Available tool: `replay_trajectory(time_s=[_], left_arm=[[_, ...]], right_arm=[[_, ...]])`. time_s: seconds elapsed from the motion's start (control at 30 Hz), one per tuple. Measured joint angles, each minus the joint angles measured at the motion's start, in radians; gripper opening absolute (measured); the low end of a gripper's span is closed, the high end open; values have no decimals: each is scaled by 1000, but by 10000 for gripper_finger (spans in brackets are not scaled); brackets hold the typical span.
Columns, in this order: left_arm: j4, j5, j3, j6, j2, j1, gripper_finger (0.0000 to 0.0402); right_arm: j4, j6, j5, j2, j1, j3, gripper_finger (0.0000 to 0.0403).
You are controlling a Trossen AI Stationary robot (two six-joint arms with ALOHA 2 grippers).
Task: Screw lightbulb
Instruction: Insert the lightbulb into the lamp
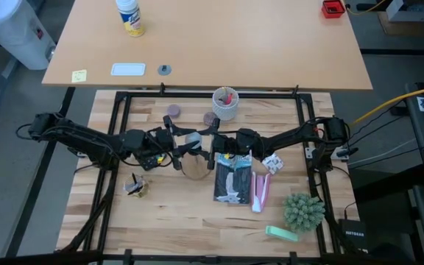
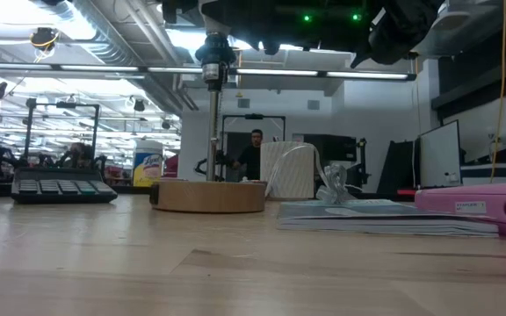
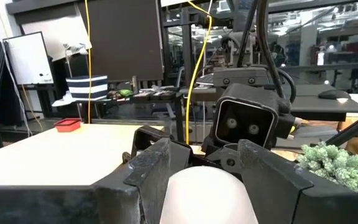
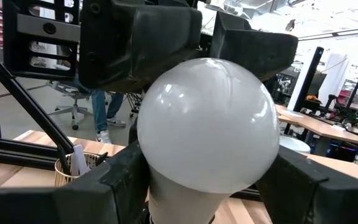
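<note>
The white frosted lightbulb (image 4: pixel 207 118) is up in the air over the middle of the table (image 1: pixel 193 139), round end up. Its screw base is out of view. My right gripper (image 4: pixel 207 180) comes in from the table's right and is shut on it. My left gripper (image 3: pixel 205 155) comes from the left and is open, its fingers (image 3: pixel 151 174) standing on either side of the bulb's dome (image 3: pixel 207 196). The wooden disc (image 1: pixel 195 168) rests flat on the table just nearer than the grippers. Its socket post (image 2: pixel 213 114) stands upright on it. My right gripper pinches the lightbulb between its two fingers (image 4: pixel 114 186) at the lower flanks of the globe (image 4: pixel 151 177), where it narrows toward the neck. The fingers come in level from the table's right. The bulb stands upright, clear of the table. I cannot tell whether my left gripper's fingers touch the dome.
A white cup (image 1: pixel 225 103) with red items stands at the far middle, with two purple discs (image 1: pixel 174 110) beside it. A booklet (image 1: pixel 232 180), a pink tool (image 1: pixel 260 190) and a green plant (image 1: pixel 303 211) lie near right. A small gold wire cup holding pens stands near left.
</note>
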State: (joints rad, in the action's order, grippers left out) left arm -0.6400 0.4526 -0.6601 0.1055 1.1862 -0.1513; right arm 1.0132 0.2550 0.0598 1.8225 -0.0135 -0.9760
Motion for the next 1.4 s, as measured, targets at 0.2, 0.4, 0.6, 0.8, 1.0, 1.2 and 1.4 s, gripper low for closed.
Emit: replay_trajectory(time_s=[0.2,0.4,0.6,0.8,1.0,1.2,1.4], left_arm=[[21,11,0,-2,-1,0,180],[22,15,-1,-8,0,0,180],[27,19,0,-8,0,0,180],[28,19,0,-8,0,0,180],[29,19,1,-11,1,0,180],[35,18,1,-19,1,0,180],[48,18,1,-28,1,-1,180]], right_arm=[[1,0,-26,0,1,0,253],[1,0,-9,0,1,0,253],[1,-68,-6,0,1,1,253],[1,-65,-4,0,1,1,253],[-2,-64,-4,0,1,1,253],[-12,-37,-4,0,1,1,253],[-16,-22,-4,0,0,0,253]])
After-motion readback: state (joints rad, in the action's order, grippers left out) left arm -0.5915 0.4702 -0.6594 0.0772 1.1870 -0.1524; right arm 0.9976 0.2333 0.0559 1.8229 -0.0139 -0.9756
